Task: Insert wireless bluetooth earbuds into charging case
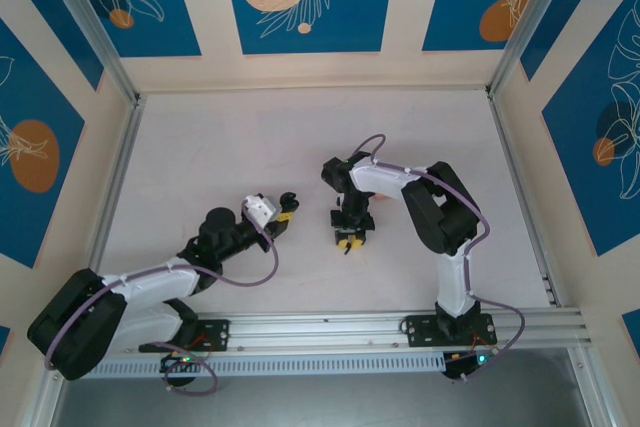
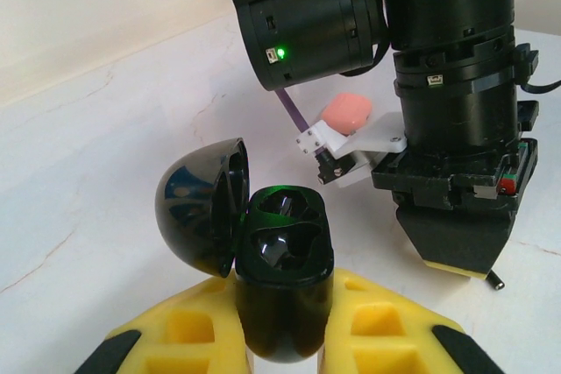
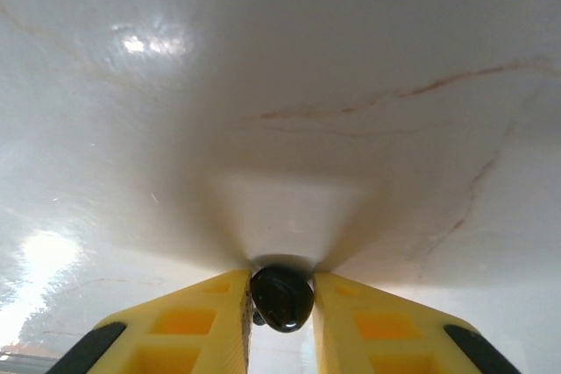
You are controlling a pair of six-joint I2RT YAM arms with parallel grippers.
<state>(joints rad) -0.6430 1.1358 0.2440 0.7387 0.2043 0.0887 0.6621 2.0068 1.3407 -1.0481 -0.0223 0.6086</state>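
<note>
My left gripper (image 2: 282,343) is shut on the black charging case (image 2: 282,278), which stands upright between its yellow fingers (image 2: 175,330). The case's domed lid (image 2: 197,216) is swung open to the left, and its two glossy sockets face up. In the top view the case (image 1: 289,199) sits at the left gripper (image 1: 284,211), left of the table's middle. My right gripper (image 3: 281,299) points down onto the table, its yellow fingers pressed to both sides of one small black earbud (image 3: 281,297). In the top view the right gripper (image 1: 349,240) is just right of the case.
The right arm's black wrist (image 2: 451,85) stands close behind and to the right of the case. It carries a white bracket; a pink piece (image 2: 346,113) lies on the table behind it. The white table (image 1: 300,137) is walled by blue-patterned panels, with a metal rail (image 1: 400,327) along its near edge.
</note>
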